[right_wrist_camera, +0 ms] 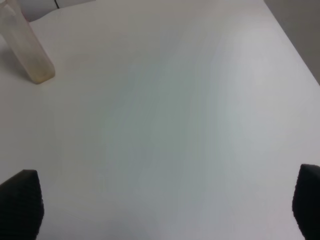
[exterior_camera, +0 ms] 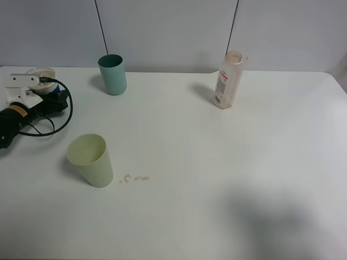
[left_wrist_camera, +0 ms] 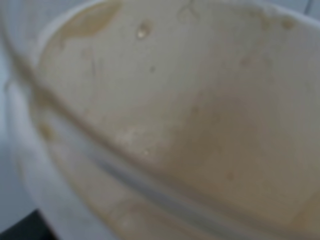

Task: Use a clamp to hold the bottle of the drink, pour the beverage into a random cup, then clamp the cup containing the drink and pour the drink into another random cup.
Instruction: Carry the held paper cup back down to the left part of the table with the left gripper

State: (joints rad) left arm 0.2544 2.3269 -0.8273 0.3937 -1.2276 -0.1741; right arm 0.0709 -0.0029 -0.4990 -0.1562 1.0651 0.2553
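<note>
The white cup with a blue band (exterior_camera: 42, 73) is at the far left edge of the table, and my left gripper (exterior_camera: 49, 85) is shut on it. The left wrist view is filled by the cup's inside (left_wrist_camera: 190, 115), which is smeared with beige film and holds no pool of liquid. The beverage is out of view. The bottle (exterior_camera: 228, 81) stands upright at the back right with its cap off and looks drained; it also shows as the bottle (right_wrist_camera: 29, 52) in the right wrist view. The teal cup (exterior_camera: 112, 75) stands at the back left. My right gripper (right_wrist_camera: 164, 205) hangs open over bare table.
A pale yellow-green cup (exterior_camera: 91, 161) stands at the front left, with a small beige spill (exterior_camera: 134, 178) beside it. A black cable (exterior_camera: 60, 116) loops off the left arm. The white table (exterior_camera: 217, 162) ends in a right edge far from the bottle.
</note>
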